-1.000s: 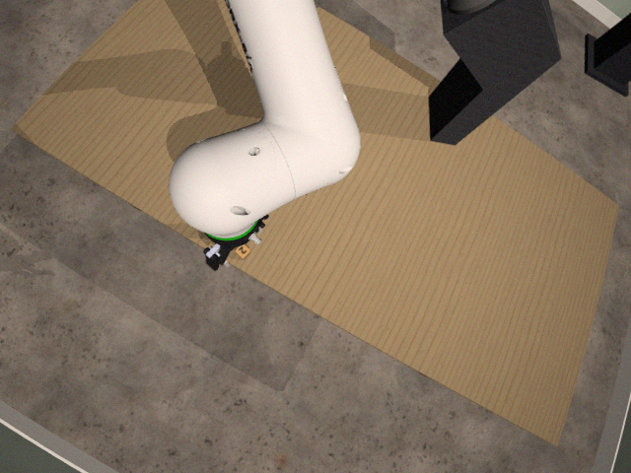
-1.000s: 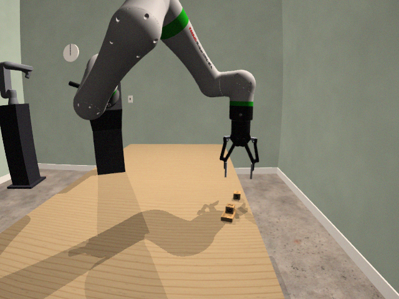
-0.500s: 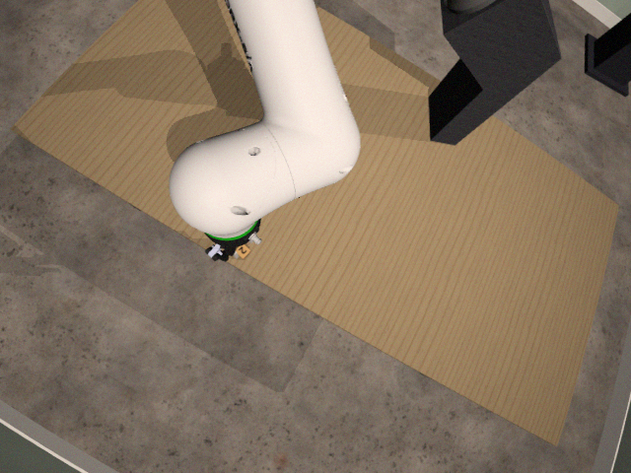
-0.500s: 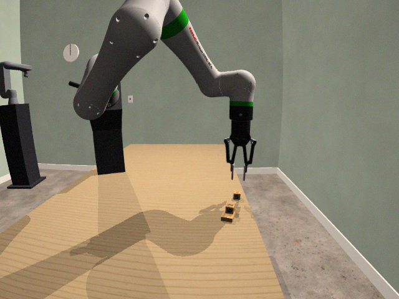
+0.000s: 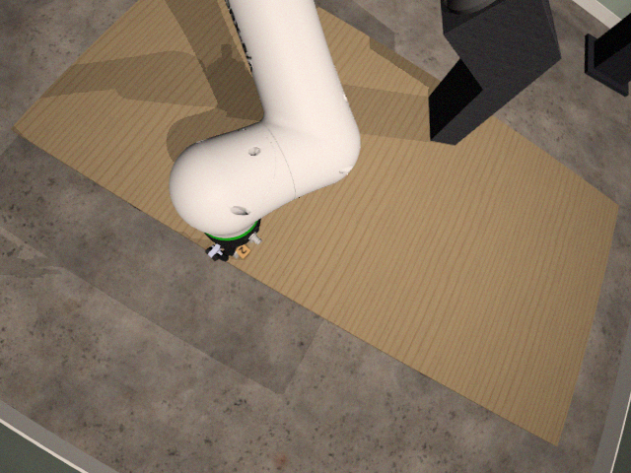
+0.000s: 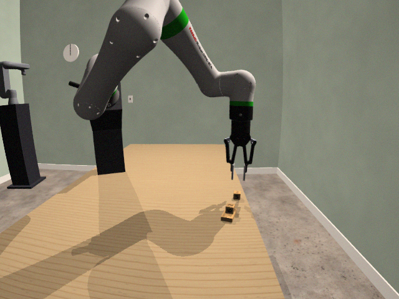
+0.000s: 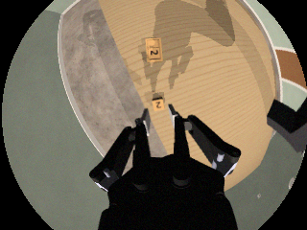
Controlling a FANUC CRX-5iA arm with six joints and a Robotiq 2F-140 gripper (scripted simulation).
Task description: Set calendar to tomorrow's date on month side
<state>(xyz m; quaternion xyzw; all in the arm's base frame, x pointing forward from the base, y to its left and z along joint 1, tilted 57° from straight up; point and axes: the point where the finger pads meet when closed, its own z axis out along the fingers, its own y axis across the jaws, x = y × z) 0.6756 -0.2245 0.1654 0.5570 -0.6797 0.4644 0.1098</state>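
Below, wooden-looking cubes.

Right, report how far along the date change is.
One cube already sits in the tray. Nothing is in hand: the tool hangs empty above the loose cube. Left: seating that one. Whether the seated digit suits tomorrow, I cannot tell.

This place looks like a robot lab or a workshop room: one big white arm reaches over a wooden worktop, a second, smaller arm stands at left on a black pedestal, and the walls are plain green.
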